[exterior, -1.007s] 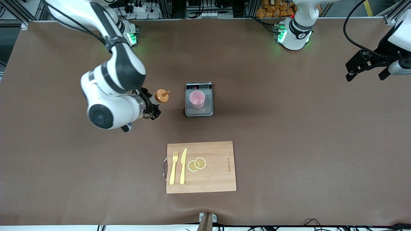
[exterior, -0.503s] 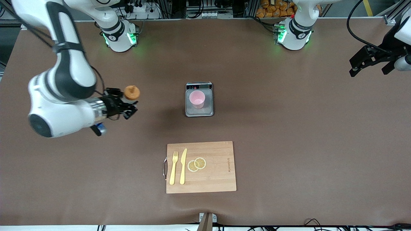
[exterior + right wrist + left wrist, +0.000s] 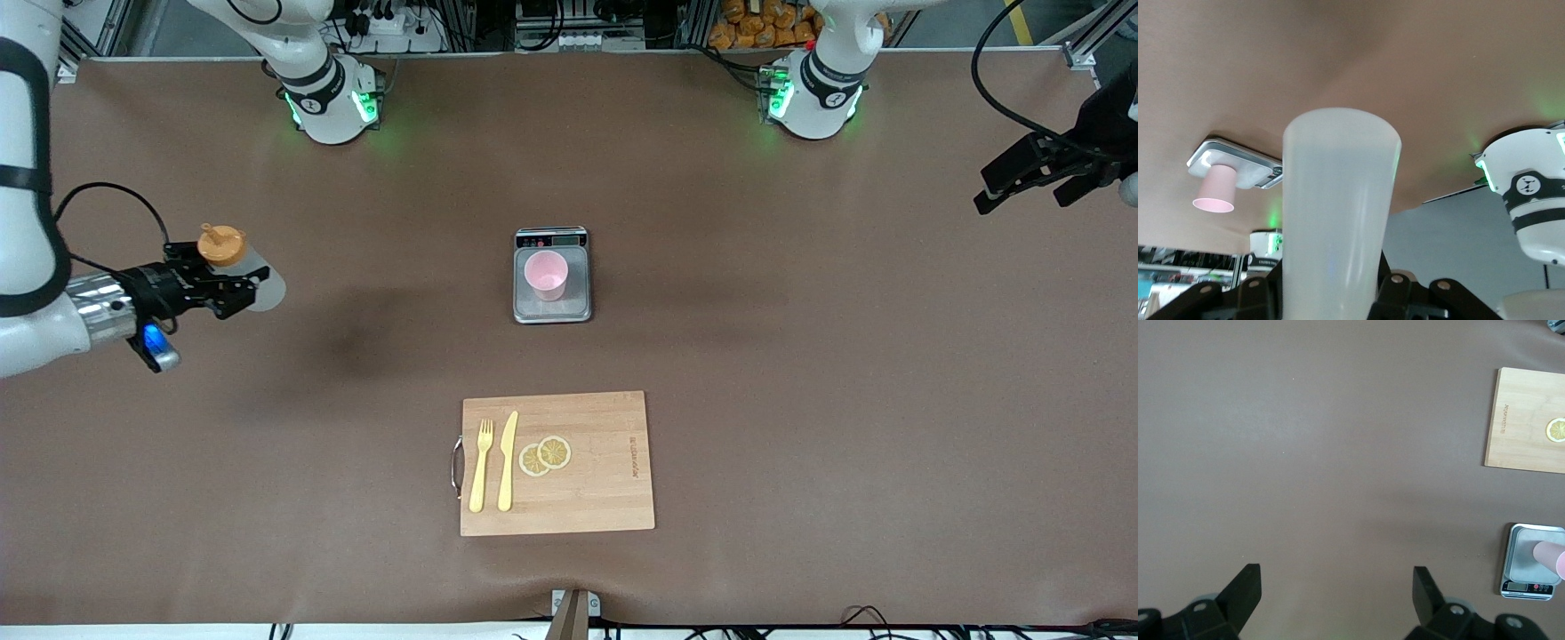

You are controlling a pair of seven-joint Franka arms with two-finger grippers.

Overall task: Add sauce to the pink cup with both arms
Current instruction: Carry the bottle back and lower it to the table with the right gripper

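The pink cup (image 3: 545, 274) stands upright on a small grey scale (image 3: 551, 308) at the table's middle; the right wrist view also shows the cup (image 3: 1214, 191). My right gripper (image 3: 219, 290) is shut on the sauce (image 3: 260, 286), a whitish squeeze bottle whose orange cap (image 3: 220, 244) points up. It holds the bottle over bare table at the right arm's end, well away from the cup. The bottle's body (image 3: 1338, 213) fills the space between that gripper's fingers. My left gripper (image 3: 1022, 180) hangs open and empty over the left arm's end of the table, its fingertips (image 3: 1245, 590) wide apart.
A wooden cutting board (image 3: 587, 498) lies nearer the front camera than the scale, carrying a yellow fork (image 3: 481, 464), a yellow knife (image 3: 508, 459) and two lemon slices (image 3: 545, 455). Both arm bases (image 3: 331, 102) stand along the table's robot edge.
My right arm has swung the sauce bottle away from beside the scale, out to the right arm's end of the table. The left gripper has drifted slightly outward.
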